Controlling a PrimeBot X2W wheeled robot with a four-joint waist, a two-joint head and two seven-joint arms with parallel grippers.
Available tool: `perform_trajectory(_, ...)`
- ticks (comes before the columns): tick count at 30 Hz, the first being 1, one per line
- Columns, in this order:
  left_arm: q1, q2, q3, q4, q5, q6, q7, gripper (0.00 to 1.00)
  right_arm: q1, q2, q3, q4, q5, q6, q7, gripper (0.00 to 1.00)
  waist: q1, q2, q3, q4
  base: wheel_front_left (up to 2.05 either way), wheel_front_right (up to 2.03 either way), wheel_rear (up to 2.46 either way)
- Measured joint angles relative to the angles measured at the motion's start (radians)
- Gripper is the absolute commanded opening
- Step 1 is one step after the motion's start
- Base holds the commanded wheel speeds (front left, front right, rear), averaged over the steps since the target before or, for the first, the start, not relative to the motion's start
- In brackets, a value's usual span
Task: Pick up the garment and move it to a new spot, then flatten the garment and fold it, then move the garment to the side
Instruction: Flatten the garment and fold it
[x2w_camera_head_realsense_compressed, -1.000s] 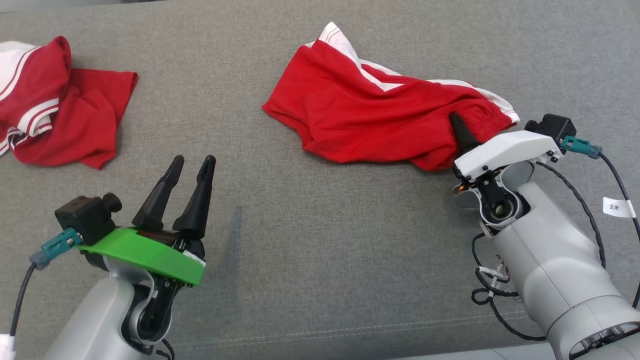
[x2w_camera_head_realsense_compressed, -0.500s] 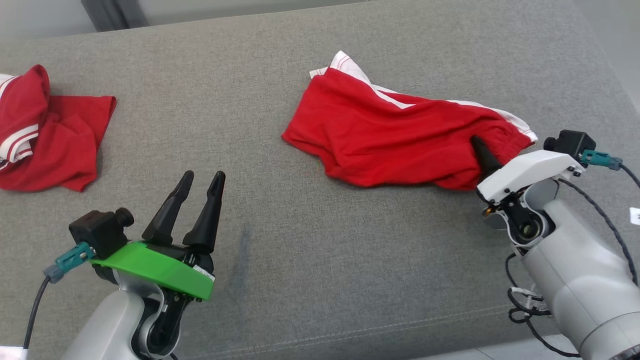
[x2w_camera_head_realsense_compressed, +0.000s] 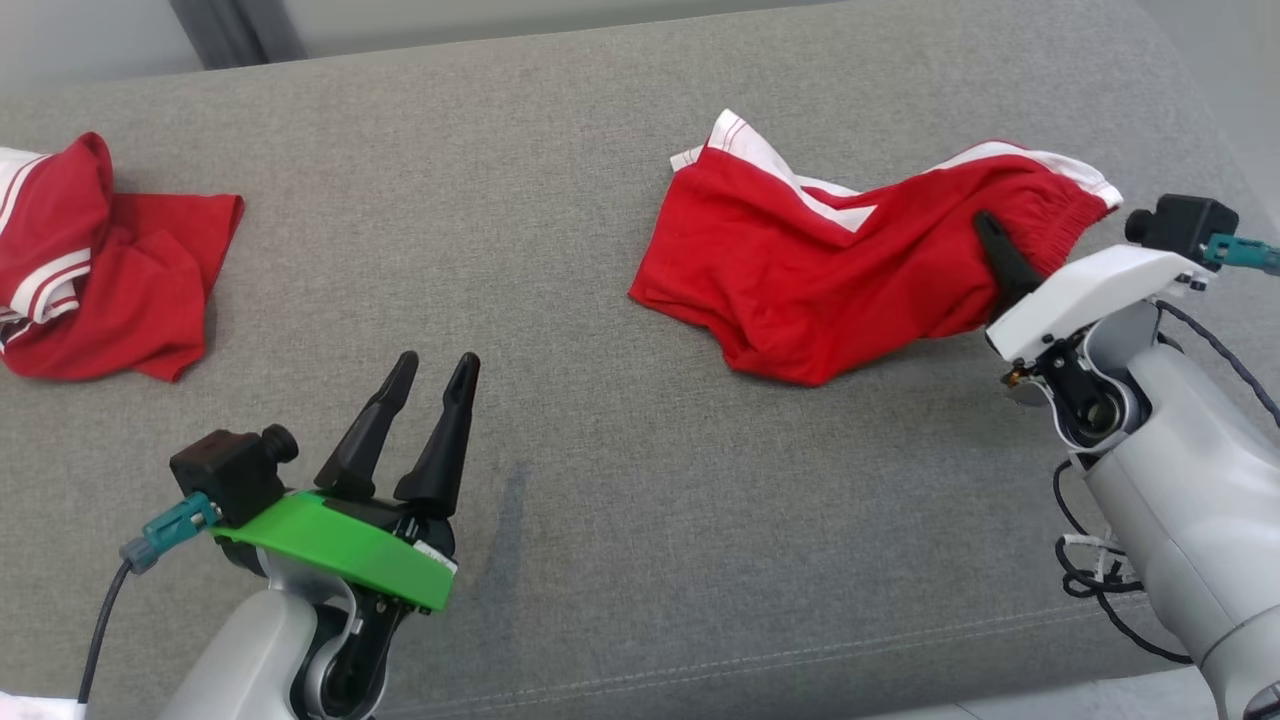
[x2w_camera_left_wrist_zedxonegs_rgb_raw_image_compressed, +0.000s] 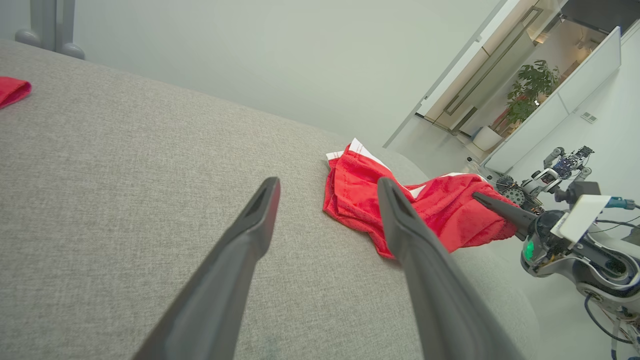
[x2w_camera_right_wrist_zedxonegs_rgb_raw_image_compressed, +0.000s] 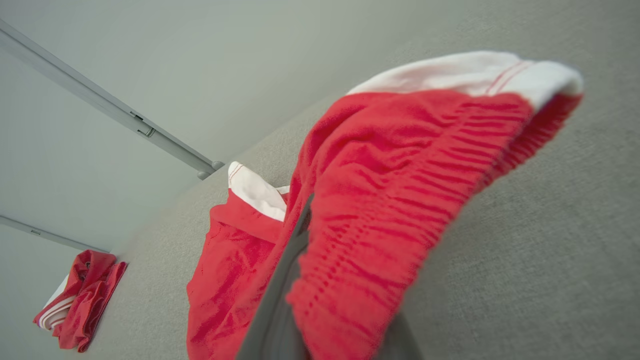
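One tool does the work here: the right tool is pinched tight on the elastic waistband of the red shorts. The left tool hovers low over the grey surface with its fingers spread and nothing between them.

The shorts sit on the right half of the surface, well apart from a second red heap at the far left. The waistband end looks raised at the grip, and the legs trail on the cloth.

The step in hand looks like the move to a new spot. To do it well, hold the pinch firm and travel waistband first, so the trailing legs pull straight rather than bunch (a drag in that direction does half the flattening). Set the shorts down toward the middle, where both arms can reach, and lower the waistband last.

In the head view the long axis runs across the picture, tilted slightly. The waistband points to the robot's right and away, and the white-trimmed leg hems point left.
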Motion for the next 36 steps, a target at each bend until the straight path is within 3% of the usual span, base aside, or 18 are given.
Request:
perform_trajectory(8,0.000,-0.021,-0.026,0.000,0.000,0.000,0.000,1.00,-0.071,0.035,0.072,-0.012,-0.051,-0.006,0.071,0.00,0.0000,0.0000,0.004,0.045,0.00,0.00,0.00)
perform_trajectory(19,-0.001,-0.043,-0.030,0.007,-0.003,0.000,0.000,1.00,-0.145,0.044,0.126,0.040,-0.097,-0.074,0.167,0.00,0.0000,0.0000,0.017,0.135,0.00,0.00,0.00)
perform_trajectory(20,-0.001,-0.044,-0.030,0.008,-0.003,0.000,0.000,1.00,-0.146,0.045,0.129,0.042,-0.100,-0.079,0.172,0.04,0.0000,0.0000,0.018,0.142,0.00,0.00,0.00)
perform_trajectory(21,-0.001,-0.046,-0.030,0.008,-0.003,0.000,0.000,1.00,-0.147,0.046,0.130,0.045,-0.102,-0.081,0.174,0.36,0.0000,0.0000,0.019,0.150,0.00,0.00,0.00)
perform_trajectory(22,-0.001,-0.047,-0.029,0.009,-0.003,0.000,0.000,1.00,-0.148,0.049,0.132,0.046,-0.103,-0.081,0.175,0.96,0.0000,0.0000,0.020,0.157,0.00,0.00,0.00)
perform_trajectory(23,-0.001,-0.047,-0.029,0.009,-0.003,0.000,0.000,1.00,-0.148,0.049,0.132,0.046,-0.103,-0.081,0.175,1.00,0.0000,0.0000,0.020,0.157,0.00,0.00,0.00)
perform_trajectory(36,0.000,-0.044,0.018,0.013,-0.003,0.000,0.000,1.00,-0.166,0.142,0.177,0.024,-0.120,-0.060,0.170,1.00,0.0001,0.0000,0.012,0.154,0.00,0.00,0.00)
